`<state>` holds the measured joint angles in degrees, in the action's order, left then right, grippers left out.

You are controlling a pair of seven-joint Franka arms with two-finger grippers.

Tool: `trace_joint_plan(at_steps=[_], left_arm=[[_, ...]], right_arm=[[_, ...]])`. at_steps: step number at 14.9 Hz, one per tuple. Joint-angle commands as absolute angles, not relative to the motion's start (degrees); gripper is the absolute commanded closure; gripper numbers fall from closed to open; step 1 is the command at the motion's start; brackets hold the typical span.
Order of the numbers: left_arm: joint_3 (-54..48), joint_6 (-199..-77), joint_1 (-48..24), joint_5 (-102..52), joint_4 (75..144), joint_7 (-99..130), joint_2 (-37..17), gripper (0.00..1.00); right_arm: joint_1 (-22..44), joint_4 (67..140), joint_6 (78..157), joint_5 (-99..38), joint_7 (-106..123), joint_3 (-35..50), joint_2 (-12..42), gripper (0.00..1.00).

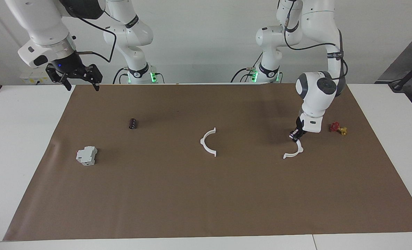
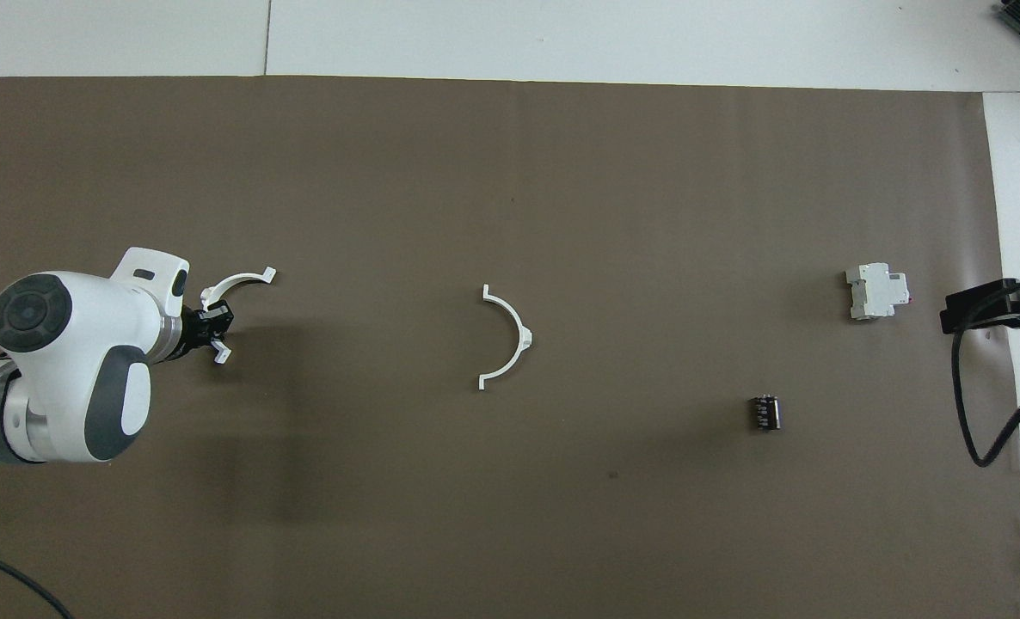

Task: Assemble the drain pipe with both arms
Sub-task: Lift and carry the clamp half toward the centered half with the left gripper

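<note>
This looks like a robotics lab. Two white robot arms (image 1: 317,52) stand at twelve o'clock of a white table (image 1: 15,146) covered by a brown paper sheet (image 1: 206,194). Black cables (image 1: 98,31) hang from them, green lights (image 1: 153,77) glow at their bases, and a bare pale wall (image 1: 206,38) rises there.
</note>
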<state>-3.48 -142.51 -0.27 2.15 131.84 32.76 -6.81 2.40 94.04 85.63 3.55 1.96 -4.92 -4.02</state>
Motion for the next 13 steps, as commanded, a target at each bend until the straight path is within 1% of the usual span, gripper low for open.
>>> trace_joint_plan(at_steps=[1,3,5,8,11,13], left_arm=[[-3.1,-138.4,-3.9,1.4,127.2,37.9,-7.1,1.00],[-2.9,-131.3,-9.0,1.5,122.9,43.5,-7.0,1.00],[-2.9,-125.0,-11.4,1.9,117.7,48.2,-7.1,1.00],[-3.2,-124.5,-12.7,1.8,114.7,52.7,-7.2,1.00],[-3.1,-124.5,-16.1,1.8,116.4,55.2,-6.8,1.00],[-3.3,-128.2,-17.2,1.8,116.4,59.9,-7.1,1.00]], right_arm=[[0.6,93.4,83.9,3.0,2.5,-5.4,-4.5,0.00],[1.0,93.4,83.9,3.0,2.5,-5.3,-4.5,0.00],[0.7,93.5,84.2,2.9,2.5,-5.3,-4.5,0.00],[0.6,93.9,84.2,2.9,2.5,-5.3,-4.6,0.00],[0.8,93.9,84.2,2.9,2.5,-5.3,-4.6,0.00],[0.8,93.9,84.2,2.8,2.5,-5.3,-4.7,0.00]])
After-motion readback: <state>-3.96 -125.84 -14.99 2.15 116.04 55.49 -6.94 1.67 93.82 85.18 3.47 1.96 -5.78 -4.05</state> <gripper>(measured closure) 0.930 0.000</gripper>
